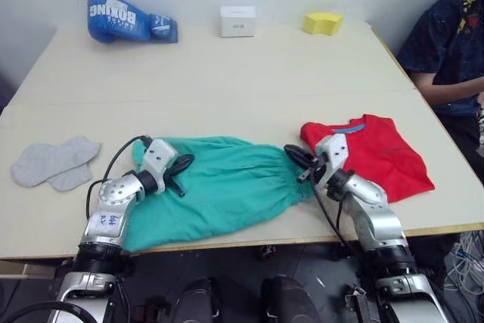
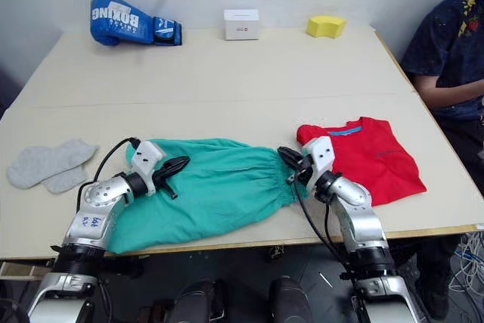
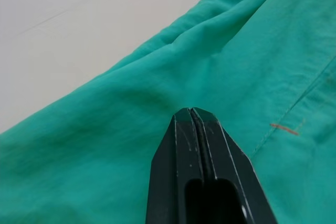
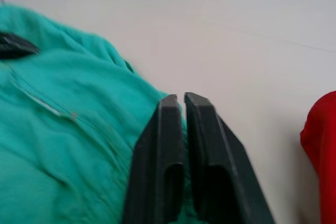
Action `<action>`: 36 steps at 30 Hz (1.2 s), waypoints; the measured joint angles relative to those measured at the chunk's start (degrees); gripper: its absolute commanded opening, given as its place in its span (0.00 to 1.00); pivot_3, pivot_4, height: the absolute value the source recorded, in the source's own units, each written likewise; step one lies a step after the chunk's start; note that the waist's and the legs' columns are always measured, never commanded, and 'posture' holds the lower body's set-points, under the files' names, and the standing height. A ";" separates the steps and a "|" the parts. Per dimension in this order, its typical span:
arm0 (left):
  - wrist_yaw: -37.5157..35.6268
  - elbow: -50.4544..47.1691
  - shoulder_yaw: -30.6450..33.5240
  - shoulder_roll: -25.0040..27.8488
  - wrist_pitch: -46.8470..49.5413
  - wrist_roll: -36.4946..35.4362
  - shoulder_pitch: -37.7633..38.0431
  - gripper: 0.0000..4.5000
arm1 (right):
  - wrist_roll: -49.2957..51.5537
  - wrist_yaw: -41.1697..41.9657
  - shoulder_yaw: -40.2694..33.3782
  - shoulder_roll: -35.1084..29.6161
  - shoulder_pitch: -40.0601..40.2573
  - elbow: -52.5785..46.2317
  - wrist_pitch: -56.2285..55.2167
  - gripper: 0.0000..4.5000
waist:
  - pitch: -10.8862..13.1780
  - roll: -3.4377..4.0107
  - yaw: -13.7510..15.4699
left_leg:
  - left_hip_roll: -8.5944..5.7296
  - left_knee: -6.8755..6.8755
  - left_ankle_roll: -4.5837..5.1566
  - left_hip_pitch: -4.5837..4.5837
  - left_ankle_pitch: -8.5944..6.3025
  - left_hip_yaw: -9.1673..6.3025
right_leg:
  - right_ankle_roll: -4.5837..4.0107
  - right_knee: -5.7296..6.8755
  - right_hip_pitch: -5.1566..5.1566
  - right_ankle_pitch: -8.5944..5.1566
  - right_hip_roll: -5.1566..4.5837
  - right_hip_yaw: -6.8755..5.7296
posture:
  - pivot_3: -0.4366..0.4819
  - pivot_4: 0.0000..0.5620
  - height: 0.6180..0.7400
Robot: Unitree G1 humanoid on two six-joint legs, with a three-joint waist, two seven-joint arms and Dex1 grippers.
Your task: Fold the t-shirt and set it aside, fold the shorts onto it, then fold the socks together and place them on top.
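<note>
Left eye view: we see the shorts spread at the surface's near edge, the folded t-shirt to their right, the socks far left. Left gripper and right gripper hover closed or nearly so, empty; we'd pinch both ends evenly. Wrist views alone show the left fingers pressed together, the right ones slightly apart.

The red t-shirt lay folded flat near the right front of the desk, blue neck band facing away. The teal shorts lay spread at the front edge, gathered waistband just beside the shirt. Two grey socks lay overlapping, well left.
</note>
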 measured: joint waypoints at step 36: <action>-14.30 -10.74 -10.11 2.23 0.89 -2.51 5.41 0.00 | 83.61 -70.70 -1.47 -10.90 27.53 -32.71 21.48 0.99 | 0.01 0.01 0.70 | 0.10 -0.62 0.21 -0.18 -0.15 -0.06 | 0.02 -0.98 0.05 -0.03 0.15 -0.06 | 0.48 0.27 1.00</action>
